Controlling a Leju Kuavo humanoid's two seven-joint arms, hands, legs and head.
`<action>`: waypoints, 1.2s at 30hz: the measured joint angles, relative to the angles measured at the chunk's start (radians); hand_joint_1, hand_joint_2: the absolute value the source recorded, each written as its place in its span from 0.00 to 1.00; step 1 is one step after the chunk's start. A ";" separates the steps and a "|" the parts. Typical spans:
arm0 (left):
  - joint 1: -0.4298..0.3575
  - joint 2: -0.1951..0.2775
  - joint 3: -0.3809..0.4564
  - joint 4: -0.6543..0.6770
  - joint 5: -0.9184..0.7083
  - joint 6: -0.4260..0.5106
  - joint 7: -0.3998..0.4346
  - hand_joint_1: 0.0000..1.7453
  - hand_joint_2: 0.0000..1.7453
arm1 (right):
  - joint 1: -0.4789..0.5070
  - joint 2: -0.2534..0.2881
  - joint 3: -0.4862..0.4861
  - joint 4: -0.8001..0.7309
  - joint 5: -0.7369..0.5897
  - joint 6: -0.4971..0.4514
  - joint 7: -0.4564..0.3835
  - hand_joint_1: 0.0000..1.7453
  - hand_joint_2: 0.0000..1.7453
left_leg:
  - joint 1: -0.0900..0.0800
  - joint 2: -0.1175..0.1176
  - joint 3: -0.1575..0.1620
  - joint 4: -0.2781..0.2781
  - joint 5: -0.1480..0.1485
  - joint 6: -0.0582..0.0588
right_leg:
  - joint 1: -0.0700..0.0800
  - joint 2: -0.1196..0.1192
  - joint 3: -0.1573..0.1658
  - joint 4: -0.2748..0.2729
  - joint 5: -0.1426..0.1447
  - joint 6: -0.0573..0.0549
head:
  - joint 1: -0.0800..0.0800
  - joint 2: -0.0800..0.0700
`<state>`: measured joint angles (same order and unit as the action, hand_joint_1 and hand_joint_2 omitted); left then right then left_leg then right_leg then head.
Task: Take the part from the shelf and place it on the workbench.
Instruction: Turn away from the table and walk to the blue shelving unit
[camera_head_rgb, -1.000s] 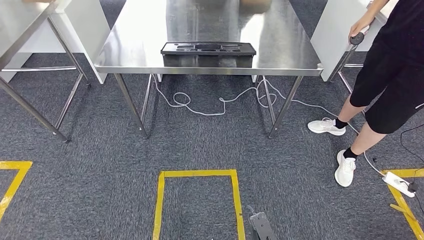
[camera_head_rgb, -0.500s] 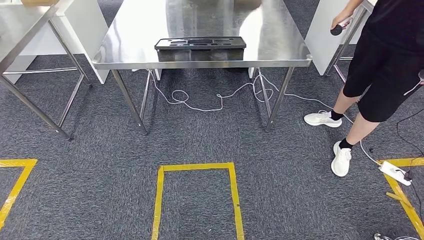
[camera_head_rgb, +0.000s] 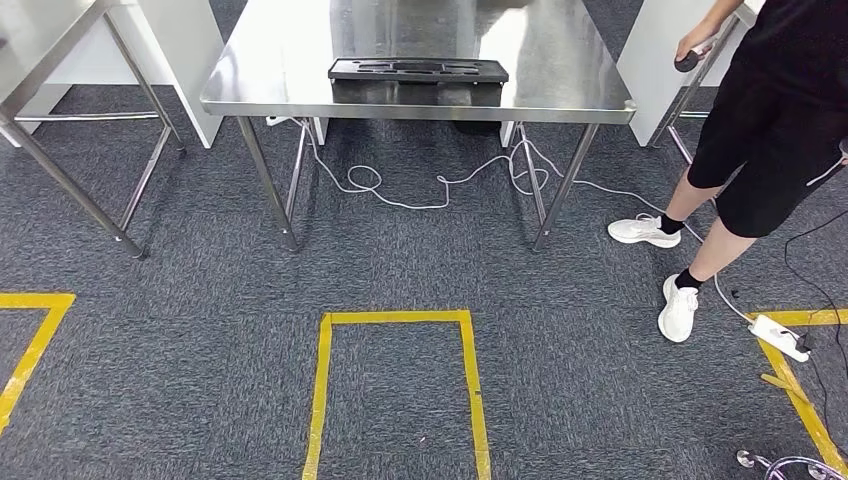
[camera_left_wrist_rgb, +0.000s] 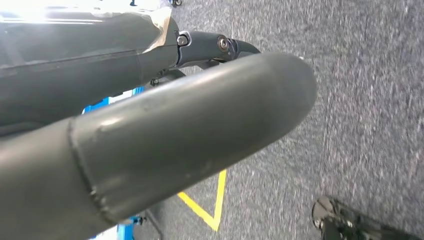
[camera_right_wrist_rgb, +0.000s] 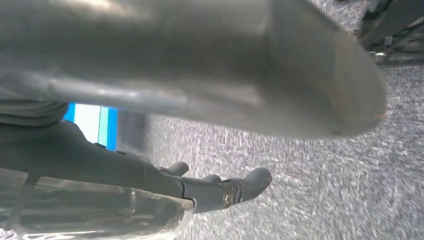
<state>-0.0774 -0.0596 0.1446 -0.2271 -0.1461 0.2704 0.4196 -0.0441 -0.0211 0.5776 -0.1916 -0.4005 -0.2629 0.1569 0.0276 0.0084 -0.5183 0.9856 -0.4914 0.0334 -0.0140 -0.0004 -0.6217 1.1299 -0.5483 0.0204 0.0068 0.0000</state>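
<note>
A flat black moulded part (camera_head_rgb: 418, 69) lies near the front edge of the steel workbench (camera_head_rgb: 290, 60) ahead of me in the head view. My left hand (camera_left_wrist_rgb: 200, 125) hangs over the carpet, its thick thumb and dark fingers (camera_left_wrist_rgb: 215, 45) stretched out with nothing between them. My right hand (camera_right_wrist_rgb: 210, 75) also hangs above the carpet, its fingers (camera_right_wrist_rgb: 227, 192) extended and holding nothing. Both hands are far below the workbench top.
A person (camera_head_rgb: 770, 120) stands right of the workbench, holding a dark handle (camera_head_rgb: 688, 62). A white cable (camera_head_rgb: 440, 185) loops under the bench to a power strip (camera_head_rgb: 778, 337). A yellow tape square (camera_head_rgb: 397, 320) marks the carpet. Another steel table (camera_head_rgb: 40, 40) stands at left.
The whole head view has shifted and swayed, so the camera has moved. The person's feet have stayed in place. A dark thing at the bottom edge one second ago is gone.
</note>
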 joint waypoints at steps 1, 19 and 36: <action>0.000 0.000 0.000 0.000 0.000 0.000 0.000 0.00 0.00 | 0.000 0.000 -0.004 0.001 -0.001 0.004 -0.008 0.00 0.00 | -0.002 0.002 -0.009 0.000 0.006 0.006 | -0.001 0.000 -0.024 0.067 -0.034 -0.003 | 0.003 0.000; -0.004 -0.005 0.000 0.000 -0.001 0.003 0.000 0.00 0.00 | 0.001 0.021 -0.011 0.005 0.025 0.028 -0.071 0.00 0.00 | -0.007 -0.006 -0.135 0.290 -0.121 -0.048 | 0.000 0.000 0.115 -0.159 0.069 -0.038 | -0.001 0.000; -0.014 -0.013 0.000 -0.002 0.014 0.005 0.000 0.00 0.00 | -0.007 0.039 -0.010 0.006 0.033 0.044 -0.483 0.00 0.00 | -0.014 0.009 -0.054 0.003 0.054 0.009 | -0.002 0.001 0.058 0.052 -0.028 0.026 | 0.011 0.000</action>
<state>-0.0914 -0.0731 0.1450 -0.2294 -0.1320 0.2754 0.4196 -0.0509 0.0176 0.5680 -0.1855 -0.3674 -0.2193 -0.3265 0.0134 0.0169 -0.5718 0.9881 -0.4375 0.0422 -0.0161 0.0004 -0.5635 1.1821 -0.5765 0.0460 0.0178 0.0000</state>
